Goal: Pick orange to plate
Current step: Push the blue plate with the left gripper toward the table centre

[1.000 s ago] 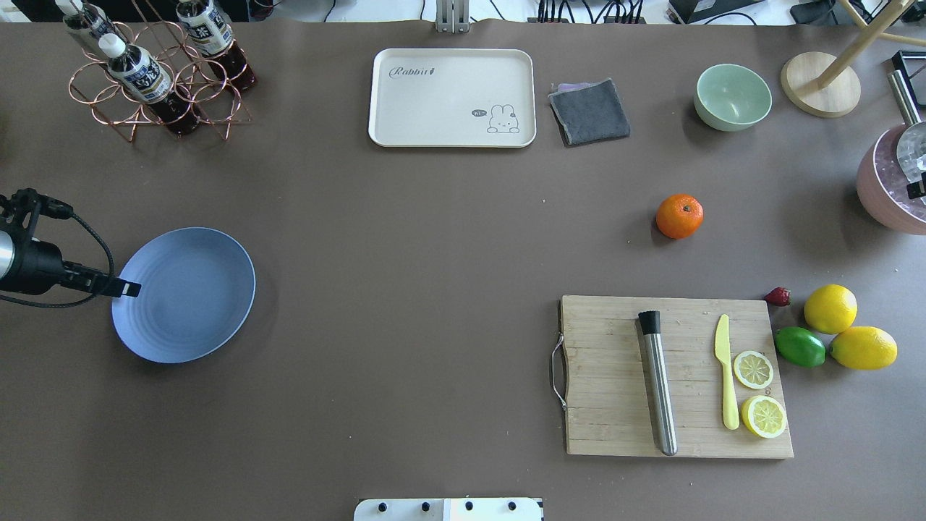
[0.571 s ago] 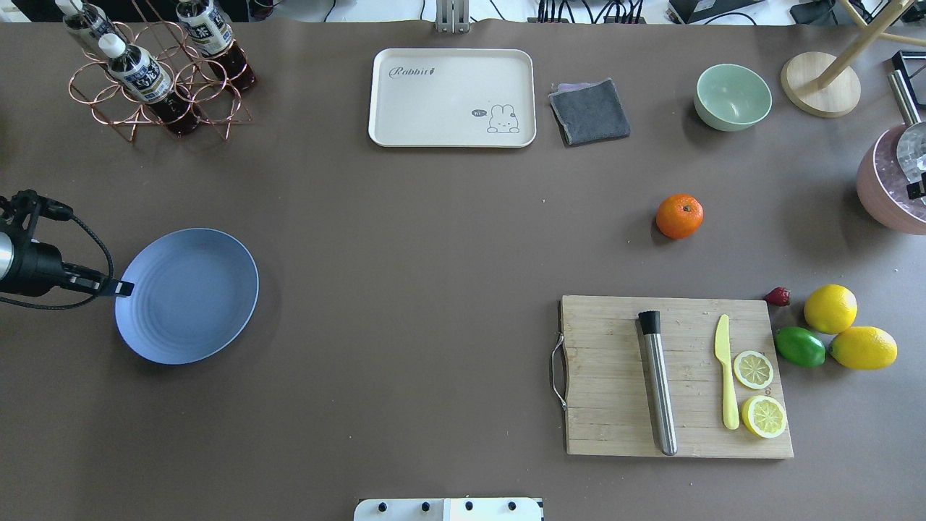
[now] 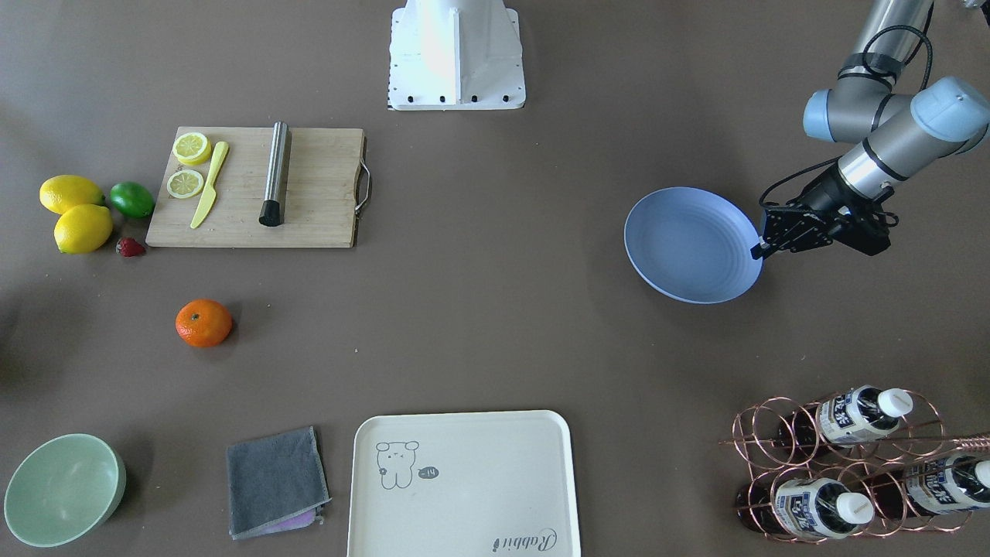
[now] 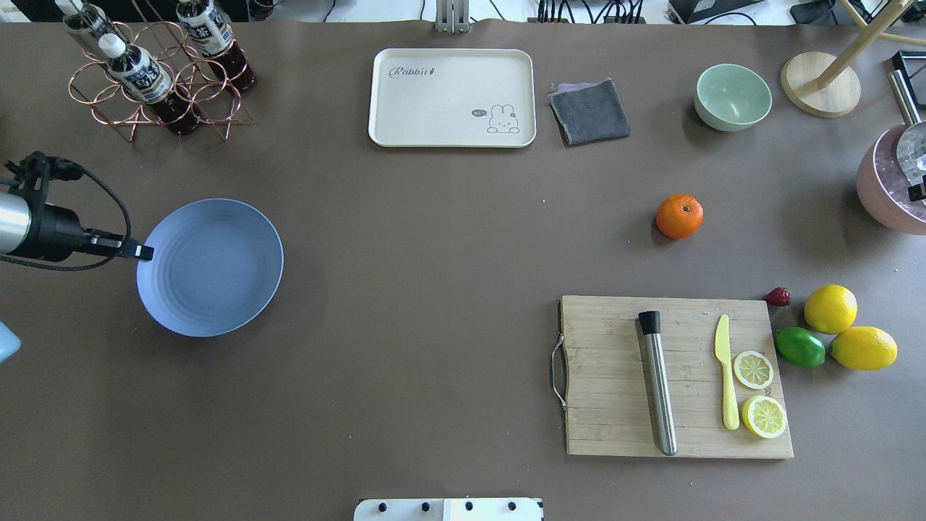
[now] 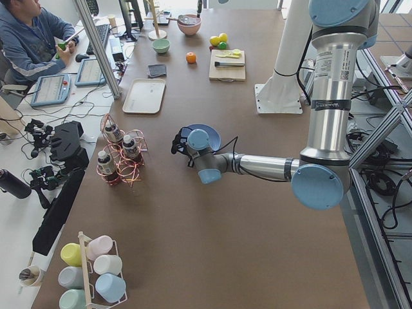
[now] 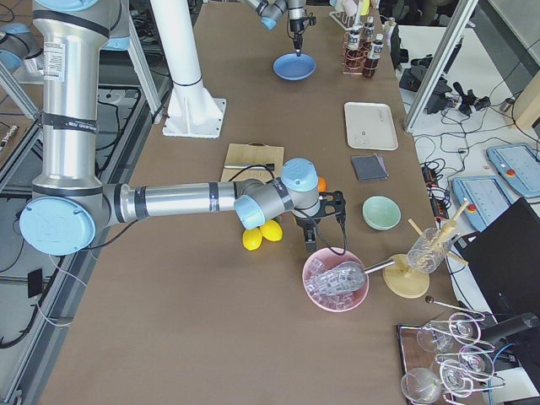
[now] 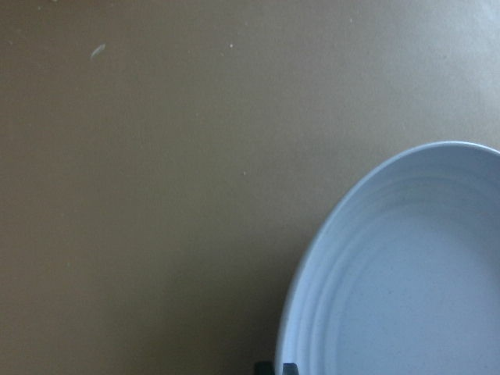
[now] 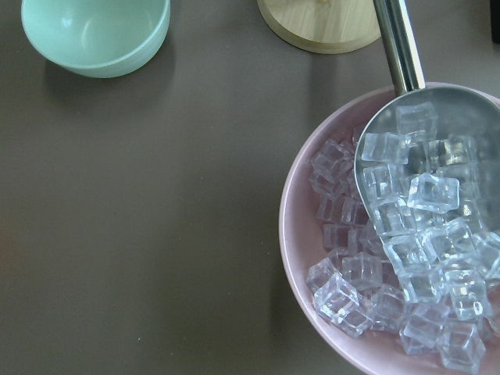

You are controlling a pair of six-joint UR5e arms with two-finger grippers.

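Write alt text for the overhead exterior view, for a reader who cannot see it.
The left gripper has its jaws closed on the left rim of the blue plate, at the left of the table. The orange lies far to the right, beyond a cutting board.

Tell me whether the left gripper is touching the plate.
Touching. The front-facing view shows the left gripper clamped on the plate at its rim, with no gap.
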